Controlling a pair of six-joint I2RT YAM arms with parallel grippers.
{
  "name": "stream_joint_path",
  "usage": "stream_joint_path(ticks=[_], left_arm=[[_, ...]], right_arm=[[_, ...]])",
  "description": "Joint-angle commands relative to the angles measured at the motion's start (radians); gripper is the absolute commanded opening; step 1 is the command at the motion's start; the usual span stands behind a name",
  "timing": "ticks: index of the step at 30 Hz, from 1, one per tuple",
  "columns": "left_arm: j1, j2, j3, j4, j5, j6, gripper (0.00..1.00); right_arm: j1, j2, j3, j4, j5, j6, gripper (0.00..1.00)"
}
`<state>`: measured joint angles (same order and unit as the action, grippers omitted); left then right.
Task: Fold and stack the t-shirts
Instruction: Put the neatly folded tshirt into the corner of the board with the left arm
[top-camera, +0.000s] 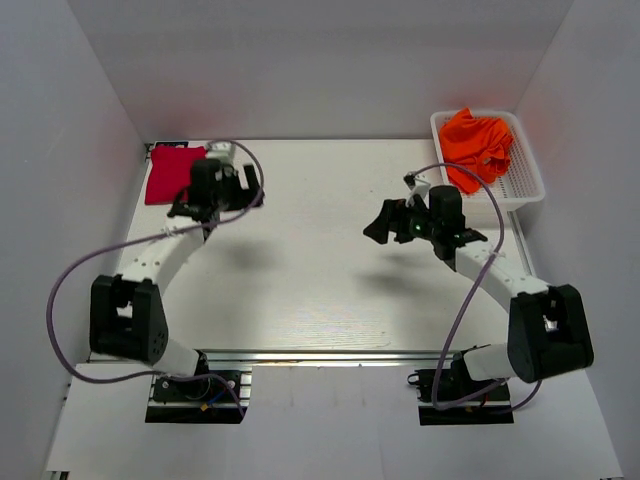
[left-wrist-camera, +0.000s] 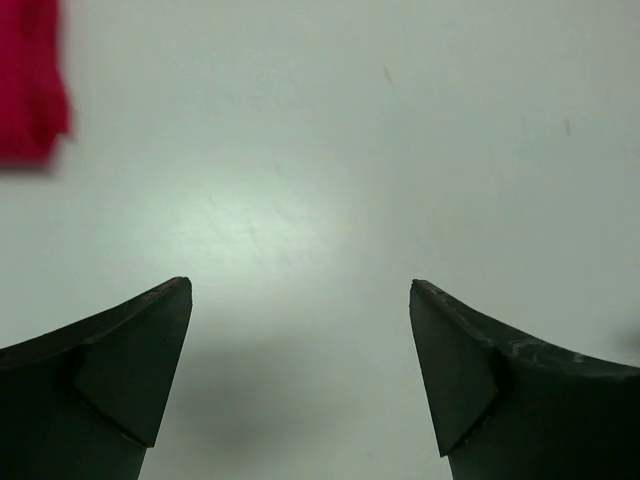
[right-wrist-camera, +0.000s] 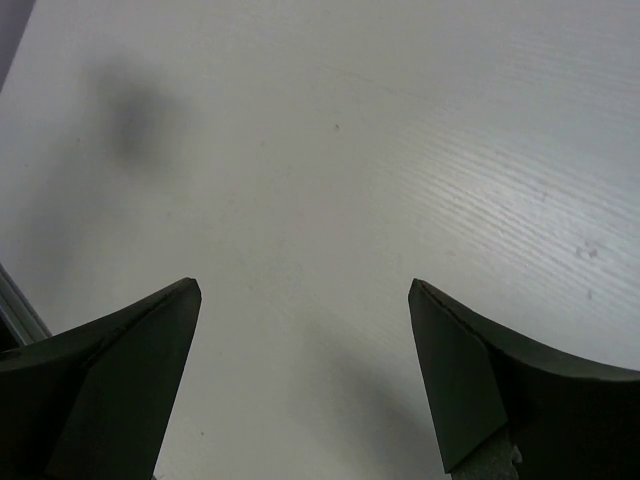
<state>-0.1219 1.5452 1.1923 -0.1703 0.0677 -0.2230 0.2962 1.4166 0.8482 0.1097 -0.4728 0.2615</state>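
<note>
found the red shirt (top-camera: 172, 175) folded flat at ten o'clock on the table (top-camera: 320, 290), tight in the far left corner. noted the orange shirts (top-camera: 478, 143) crumpled in a heap at two o'clock, inside the white basket (top-camera: 530, 178) at the far right edge. cannot tell how many make up the heap. recorded the two colours as well apart, with bare tabletop between.

located the left gripper (top-camera: 215, 195) just beside the red shirt, on its three to four o'clock side, above the table and touching no cloth. checked the left wrist view: saw both fingers (left-wrist-camera: 110, 370) spread wide with only tabletop between, and the red shirt only at the eleven o'clock corner of that view.

located the right gripper (top-camera: 395, 215) toward the middle of the table, at about eight o'clock from the basket and apart from it. checked the right wrist view: saw it spread wide over bare wood-grain tabletop, gripping nothing.
</note>
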Motion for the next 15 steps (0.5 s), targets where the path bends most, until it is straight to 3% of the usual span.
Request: stream_joint_path(ticks=[1, 4, 8, 15], left_arm=[[-0.083, -0.146, -0.212, 0.081, -0.034, -0.102, 1.0], [-0.159, -0.296, -0.354, 0.103, -0.068, -0.084, 1.0], [-0.174, -0.442, -0.425, -0.018, -0.271, -0.075, 1.0], [-0.183, -0.582, -0.505, 0.028, -0.265, -0.044, 1.0]], right_arm=[[-0.009, -0.128, -0.099, 0.068, 0.109, 0.038, 0.9], [-0.008, -0.217, -0.201, 0.126, 0.146, 0.035, 0.9], [-0.008, -0.301, -0.264, 0.174, 0.164, 0.047, 0.9], [-0.008, -0.337, -0.305, 0.24, 0.123, 0.096, 0.9]])
